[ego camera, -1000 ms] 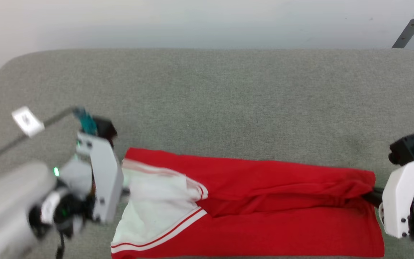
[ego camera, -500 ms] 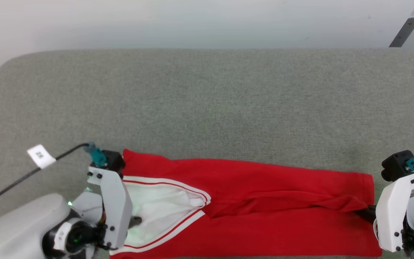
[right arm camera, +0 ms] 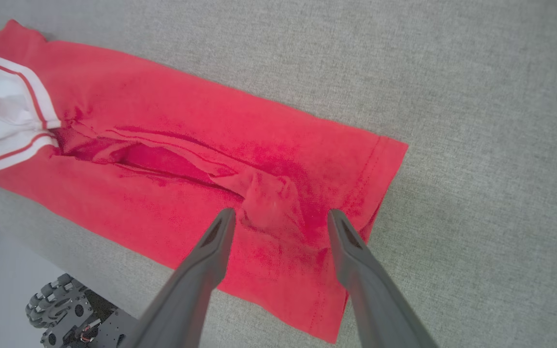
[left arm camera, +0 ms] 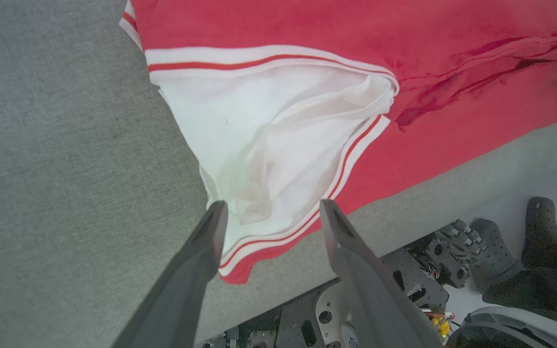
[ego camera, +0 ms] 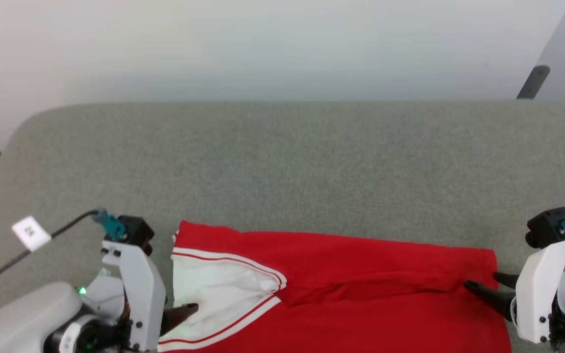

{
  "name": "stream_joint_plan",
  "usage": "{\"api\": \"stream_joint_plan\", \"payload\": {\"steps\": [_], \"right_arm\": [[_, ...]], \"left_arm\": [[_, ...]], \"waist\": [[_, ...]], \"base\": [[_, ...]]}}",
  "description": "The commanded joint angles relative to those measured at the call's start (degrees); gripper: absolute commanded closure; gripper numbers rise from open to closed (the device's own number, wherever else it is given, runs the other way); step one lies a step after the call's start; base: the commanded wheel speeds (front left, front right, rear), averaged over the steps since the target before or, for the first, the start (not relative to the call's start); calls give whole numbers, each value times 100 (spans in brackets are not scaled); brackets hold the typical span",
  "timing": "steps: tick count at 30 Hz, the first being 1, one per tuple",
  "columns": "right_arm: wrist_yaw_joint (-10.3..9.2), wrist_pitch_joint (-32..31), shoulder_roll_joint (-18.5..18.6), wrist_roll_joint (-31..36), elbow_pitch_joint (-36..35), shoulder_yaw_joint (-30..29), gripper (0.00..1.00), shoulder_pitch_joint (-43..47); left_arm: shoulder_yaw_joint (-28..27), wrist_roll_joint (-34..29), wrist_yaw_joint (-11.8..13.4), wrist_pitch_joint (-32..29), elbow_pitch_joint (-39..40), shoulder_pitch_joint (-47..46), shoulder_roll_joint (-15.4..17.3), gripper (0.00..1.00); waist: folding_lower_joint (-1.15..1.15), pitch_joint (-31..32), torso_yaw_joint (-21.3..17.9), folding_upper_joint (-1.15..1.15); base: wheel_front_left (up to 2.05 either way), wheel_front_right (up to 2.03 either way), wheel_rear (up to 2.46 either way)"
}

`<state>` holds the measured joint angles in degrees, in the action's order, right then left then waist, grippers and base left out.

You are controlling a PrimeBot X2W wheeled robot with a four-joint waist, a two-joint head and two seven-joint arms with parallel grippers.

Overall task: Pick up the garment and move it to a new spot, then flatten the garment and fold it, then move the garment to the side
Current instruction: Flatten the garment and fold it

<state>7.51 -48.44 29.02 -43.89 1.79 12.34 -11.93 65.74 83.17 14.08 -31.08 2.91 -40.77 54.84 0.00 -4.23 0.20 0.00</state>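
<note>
The garment (ego camera: 361,284), a red shirt with a white, red-striped sleeve (ego camera: 214,289) at its left end, lies folded into a long band along the near edge of the grey table (ego camera: 282,166). My left gripper (ego camera: 180,314) stands open at the sleeve end, its fingers (left arm camera: 213,227) astride the sleeve's white cloth (left arm camera: 269,145) and holding nothing. At the hem end my right gripper (ego camera: 481,280) is open too, fingers (right arm camera: 220,232) either side of a small raised bunch of red fabric (right arm camera: 269,198). A crease runs along the garment's middle (right arm camera: 162,159).
Bare grey tabletop stretches behind the garment to the pale wall. A cable with a white tag (ego camera: 30,233) trails off my left wrist. Below the table's near edge are the robot's base and wheels (left arm camera: 447,241) and dark shoes (left arm camera: 542,227) on the floor.
Both grippers were shut on the garment's ends and now stand open, having let go. The garment lies flat on the table. The head camera has tilted, shifting the whole picture down.
</note>
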Motion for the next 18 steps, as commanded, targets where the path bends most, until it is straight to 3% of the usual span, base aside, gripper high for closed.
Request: {"api": "stream_joint_plan", "payload": {"steps": [1,7,9,18], "right_arm": [[-4,5,-15,-13,7,-31,0,100],[-4,-61,-167,-38,-22,-289,0,385],[-4,-83,-228,-10,-53,-435,0,496],[-4,-228,-588,237,-88,-1139,0,938]], "left_arm": [[-11,3,-31,51,7,101,22,0],[-122,-211,-48,876,28,439,127,0],[-190,-364,-116,1328,67,554,160,0],[-614,-659,31,3475,-98,1366,231,0]], "waist": [[0,187,5,0],[0,486,-20,0],[0,544,-27,0],[0,731,49,0]], "base": [[0,0,0],[0,0,0],[0,0,0],[0,0,0]]}}
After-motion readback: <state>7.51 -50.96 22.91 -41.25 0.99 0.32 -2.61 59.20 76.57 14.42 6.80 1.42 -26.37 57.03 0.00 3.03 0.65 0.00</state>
